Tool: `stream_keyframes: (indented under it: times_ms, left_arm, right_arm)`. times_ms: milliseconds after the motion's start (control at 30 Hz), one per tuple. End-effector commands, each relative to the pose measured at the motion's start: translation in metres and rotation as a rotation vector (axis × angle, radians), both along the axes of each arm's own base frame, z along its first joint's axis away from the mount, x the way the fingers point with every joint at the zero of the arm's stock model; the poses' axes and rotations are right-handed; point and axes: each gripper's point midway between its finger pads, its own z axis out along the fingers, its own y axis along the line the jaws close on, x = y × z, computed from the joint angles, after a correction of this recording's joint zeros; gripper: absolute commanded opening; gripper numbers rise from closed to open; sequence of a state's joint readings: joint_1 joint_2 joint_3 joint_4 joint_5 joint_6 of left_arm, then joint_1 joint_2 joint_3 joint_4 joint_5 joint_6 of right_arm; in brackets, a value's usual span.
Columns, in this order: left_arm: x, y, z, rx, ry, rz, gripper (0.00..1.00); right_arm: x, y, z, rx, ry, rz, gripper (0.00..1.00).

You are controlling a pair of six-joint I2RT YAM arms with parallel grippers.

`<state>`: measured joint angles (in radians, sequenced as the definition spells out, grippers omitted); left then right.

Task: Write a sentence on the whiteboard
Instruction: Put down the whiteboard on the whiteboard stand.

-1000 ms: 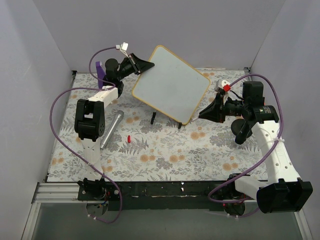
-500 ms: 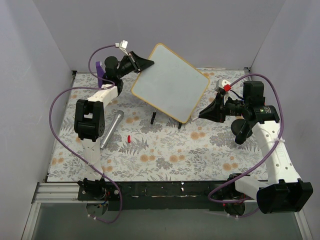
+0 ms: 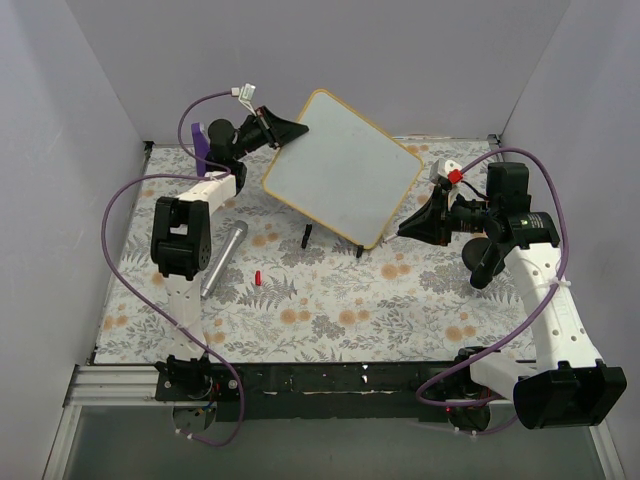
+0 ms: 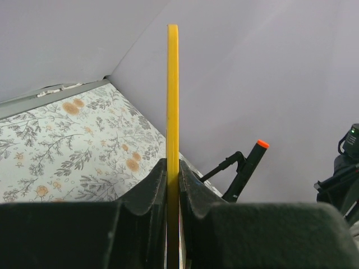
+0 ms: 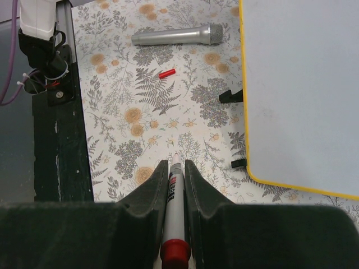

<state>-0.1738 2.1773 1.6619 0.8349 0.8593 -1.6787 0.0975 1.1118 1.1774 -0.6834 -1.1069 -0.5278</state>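
The whiteboard (image 3: 340,170) is a white board with a yellow frame, tilted up at the back centre over a small black stand (image 3: 306,236). Its face is blank; no sentence shows on it. My left gripper (image 3: 297,128) is shut on its upper left edge; in the left wrist view the yellow frame (image 4: 172,95) runs between the closed jaws of the left gripper (image 4: 173,168). My right gripper (image 3: 403,230) is shut on a marker (image 5: 175,190) with its tip bare, just off the board's lower right corner (image 5: 303,84) and apart from it.
A red marker cap (image 3: 257,277) and a silver microphone (image 3: 224,258) lie on the floral cloth at the left; both also show in the right wrist view, the cap (image 5: 166,73) and the microphone (image 5: 178,36). A purple object (image 3: 200,143) stands at the back left. Grey walls enclose three sides.
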Motion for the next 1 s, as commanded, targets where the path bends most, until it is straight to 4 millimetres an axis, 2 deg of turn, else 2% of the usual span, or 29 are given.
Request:
stream_keyframes:
  times_ms: [0, 67, 233, 333, 367, 467, 633, 800, 967]
  left_arm:
    - [-0.017, 0.008, 0.028, -0.051, -0.159, -0.078, 0.00]
    - [-0.017, 0.009, 0.008, -0.046, -0.127, -0.103, 0.00]
    - [-0.015, 0.016, -0.026, -0.033, -0.118, -0.128, 0.00]
    - [-0.014, 0.023, -0.036, -0.028, -0.129, -0.135, 0.00]
    - [-0.012, 0.024, -0.047, -0.031, -0.110, -0.140, 0.00]
    - [-0.013, 0.033, -0.058, -0.021, -0.128, -0.154, 0.00]
    - [-0.014, 0.046, -0.088, 0.006, -0.098, -0.180, 0.00]
    - [-0.016, 0.052, -0.105, 0.023, -0.078, -0.206, 0.05]
    - [-0.021, 0.053, -0.117, 0.038, -0.073, -0.234, 0.17]
  right_arm:
    - [-0.002, 0.000, 0.007, 0.017, -0.030, 0.010, 0.01]
    - [-0.002, 0.000, 0.004, 0.014, -0.025, 0.008, 0.01]
    - [0.000, -0.001, -0.002, 0.010, -0.012, -0.001, 0.01]
    - [0.003, 0.000, -0.004, 0.011, 0.004, 0.001, 0.01]
    - [0.004, 0.000, -0.004, 0.011, 0.008, 0.001, 0.01]
    - [0.006, 0.000, -0.006, 0.010, 0.017, 0.000, 0.01]
    - [0.008, 0.000, -0.009, 0.010, 0.030, 0.001, 0.01]
    - [0.009, 0.000, -0.011, 0.008, 0.037, 0.000, 0.01]
    - [0.010, 0.001, -0.012, 0.008, 0.040, 0.002, 0.01]
